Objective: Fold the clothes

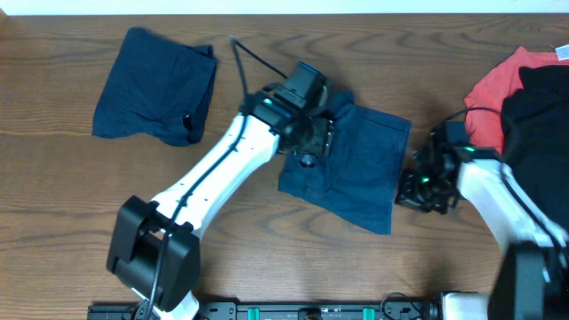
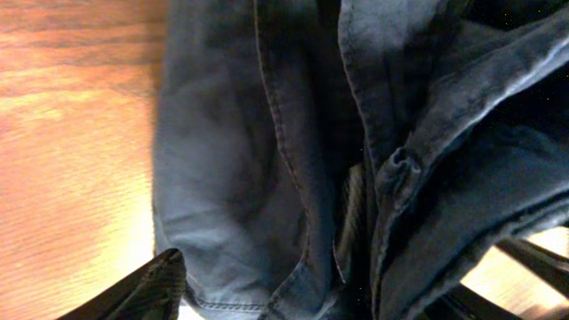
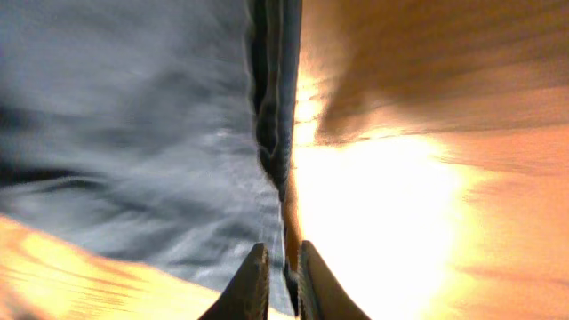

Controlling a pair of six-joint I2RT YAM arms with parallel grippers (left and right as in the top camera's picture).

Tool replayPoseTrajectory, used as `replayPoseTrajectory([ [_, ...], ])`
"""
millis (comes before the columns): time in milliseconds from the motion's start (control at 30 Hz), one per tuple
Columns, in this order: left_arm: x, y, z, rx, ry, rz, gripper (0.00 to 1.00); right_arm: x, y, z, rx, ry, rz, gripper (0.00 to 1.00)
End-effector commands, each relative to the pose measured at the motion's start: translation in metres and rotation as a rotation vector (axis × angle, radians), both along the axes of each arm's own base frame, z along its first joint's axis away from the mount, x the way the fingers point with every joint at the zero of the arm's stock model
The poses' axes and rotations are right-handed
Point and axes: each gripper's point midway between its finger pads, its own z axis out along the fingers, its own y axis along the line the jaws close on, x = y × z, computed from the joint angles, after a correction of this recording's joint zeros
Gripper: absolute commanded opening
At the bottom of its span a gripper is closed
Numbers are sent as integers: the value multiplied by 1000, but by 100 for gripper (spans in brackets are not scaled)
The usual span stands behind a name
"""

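Note:
The navy blue shorts (image 1: pixel 360 169) lie spread in the middle of the table. My left gripper (image 1: pixel 313 142) is over their upper left part. In the left wrist view its fingers (image 2: pixel 338 271) stand wide apart with bunched seams and the waistband (image 2: pixel 391 169) between them. My right gripper (image 1: pixel 412 187) is at the shorts' right edge. In the right wrist view its fingers (image 3: pixel 283 258) are slightly apart at the thin edge of the fabric (image 3: pixel 160 151). A second navy piece (image 1: pixel 156 84) lies at the back left.
A coral-red garment (image 1: pixel 493 89) and a black one (image 1: pixel 542 116) are heaped at the right edge, behind my right arm. Bare wooden table (image 1: pixel 71 196) shows at the front left. A black cable (image 1: pixel 253 58) runs along my left arm.

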Motion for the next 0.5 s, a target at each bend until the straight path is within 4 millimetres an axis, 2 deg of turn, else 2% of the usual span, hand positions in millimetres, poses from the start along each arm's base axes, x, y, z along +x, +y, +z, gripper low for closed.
replayPoseTrajectory([
  [0,5,-2,22,-46,-33,-12,75,18,-5,40,-28,-174,23,15],
  [100,6,-15,29,-115,-41,-37,75,20,-8,57,-46,-247,17,17],
  [167,4,-27,34,-149,-52,-64,75,21,-13,62,-70,-266,0,17],
  [233,-2,-34,34,-151,-53,-85,93,21,-15,64,-81,-274,-9,17],
  [300,-9,-37,32,-140,-43,-108,97,21,-15,64,-78,-271,-20,17],
  [367,-13,-33,28,-110,-37,-119,97,21,-14,64,-74,-270,-23,17],
  [467,-9,-15,21,-39,-34,-78,98,21,-13,65,-70,-273,-20,16],
])
